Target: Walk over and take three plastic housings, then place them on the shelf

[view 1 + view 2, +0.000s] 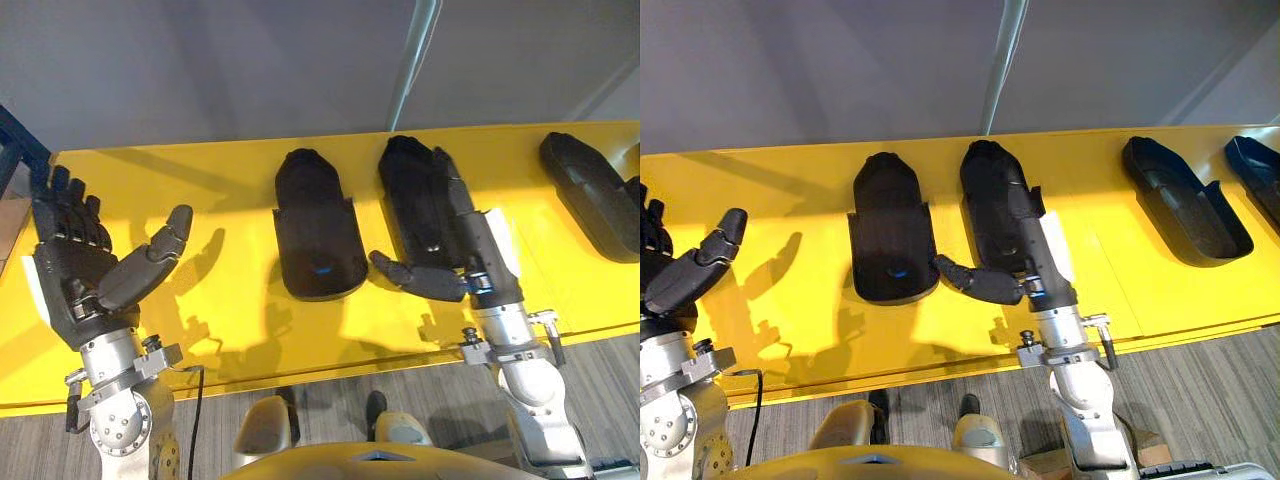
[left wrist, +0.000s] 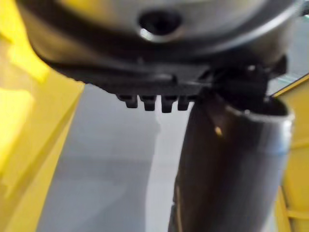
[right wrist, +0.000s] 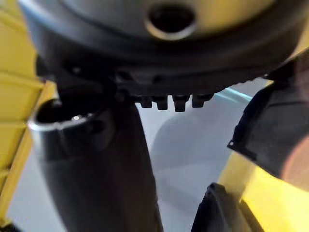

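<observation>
Several black plastic housings lie on the yellow table. One housing rests hollow-side up in the middle. Beside it lies a second housing, with my right hand laid over its right side, fingers straight along it and thumb spread out by its near end. The hand is open. The right wrist view shows this housing's edge past the thumb. My left hand hovers open over the table's left part, palm down, holding nothing. A third housing lies hollow-side up further right.
Another housing lies at the far right edge of the table. A grey wall with a pale upright pole stands behind the table. The table's near edge runs just before my arms, with wood-look floor below.
</observation>
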